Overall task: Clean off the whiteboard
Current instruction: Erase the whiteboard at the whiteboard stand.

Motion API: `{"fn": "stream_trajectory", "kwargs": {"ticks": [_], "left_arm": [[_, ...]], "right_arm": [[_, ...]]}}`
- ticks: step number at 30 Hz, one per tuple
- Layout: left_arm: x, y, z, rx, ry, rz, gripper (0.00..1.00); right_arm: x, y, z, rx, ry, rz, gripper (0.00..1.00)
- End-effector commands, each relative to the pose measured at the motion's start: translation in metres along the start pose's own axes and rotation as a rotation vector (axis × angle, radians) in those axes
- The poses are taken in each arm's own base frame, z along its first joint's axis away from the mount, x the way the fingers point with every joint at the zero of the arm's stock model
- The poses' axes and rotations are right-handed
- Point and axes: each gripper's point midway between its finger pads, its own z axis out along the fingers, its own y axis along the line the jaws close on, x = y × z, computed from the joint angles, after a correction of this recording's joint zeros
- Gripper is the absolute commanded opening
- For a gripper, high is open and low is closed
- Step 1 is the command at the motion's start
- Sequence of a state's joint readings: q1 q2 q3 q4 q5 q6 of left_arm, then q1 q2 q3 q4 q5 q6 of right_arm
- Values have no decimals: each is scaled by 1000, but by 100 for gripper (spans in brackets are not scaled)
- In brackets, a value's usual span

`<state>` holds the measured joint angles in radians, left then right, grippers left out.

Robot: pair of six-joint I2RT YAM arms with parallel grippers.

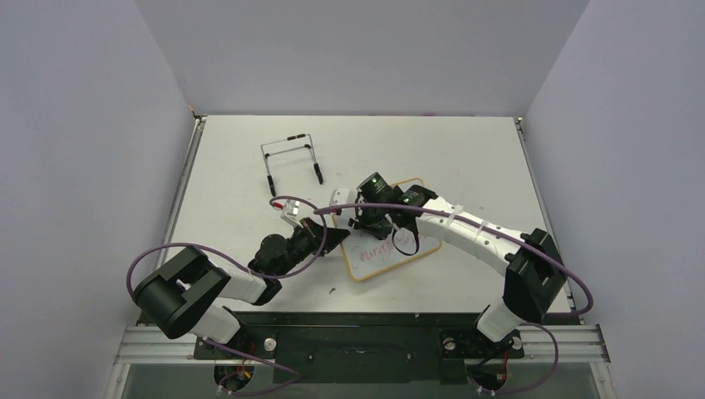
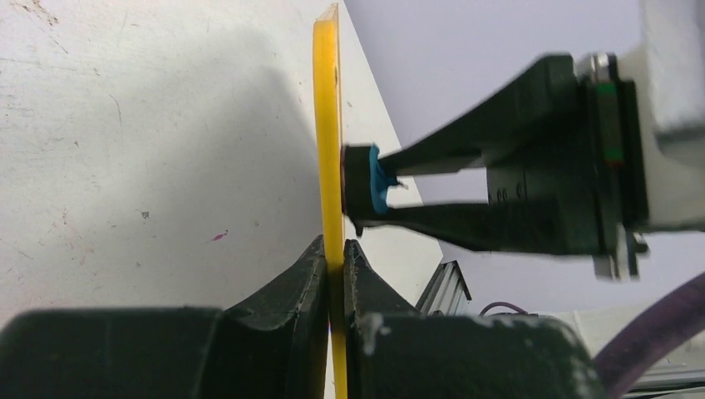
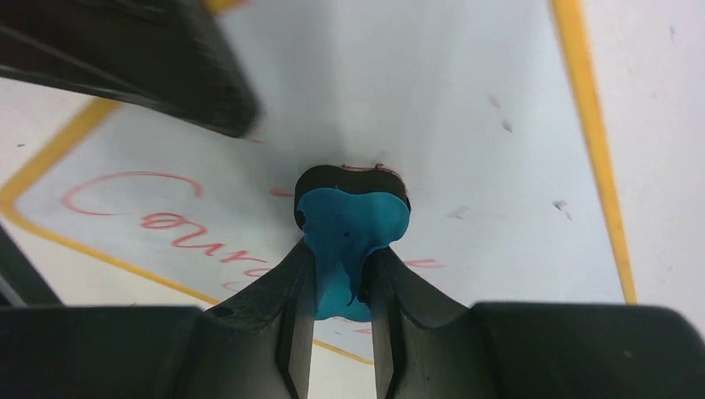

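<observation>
The whiteboard (image 1: 391, 256) sits near the middle of the desk (image 1: 465, 158), in front of the silver wire easel stand (image 1: 291, 158), with red handwriting (image 3: 170, 229) across its near part. The left jaws are closed narrowly on the board's yellow frame (image 2: 329, 125) at its left edge. The right jaws are clamped on a blue eraser (image 3: 349, 220), whose black pad (image 3: 353, 177) is pressed against the white writing face, just above the red lettering in the right wrist view.
</observation>
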<state>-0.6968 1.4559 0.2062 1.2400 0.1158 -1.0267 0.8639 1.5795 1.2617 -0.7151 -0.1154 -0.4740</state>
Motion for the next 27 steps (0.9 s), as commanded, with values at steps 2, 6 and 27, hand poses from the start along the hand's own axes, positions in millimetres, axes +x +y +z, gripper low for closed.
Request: {"fn": "stream_trajectory", "kwargs": {"ticks": [2, 6, 27], "left_arm": [[-26, -55, 3, 205, -82, 56, 0], [-25, -54, 3, 206, -80, 54, 0], [-24, -54, 0, 211, -79, 60, 0]], "right_arm": [[1, -22, -9, 61, -31, 46, 0], [-8, 23, -10, -77, -40, -127, 0], [7, -4, -7, 69, 0, -62, 0]]}}
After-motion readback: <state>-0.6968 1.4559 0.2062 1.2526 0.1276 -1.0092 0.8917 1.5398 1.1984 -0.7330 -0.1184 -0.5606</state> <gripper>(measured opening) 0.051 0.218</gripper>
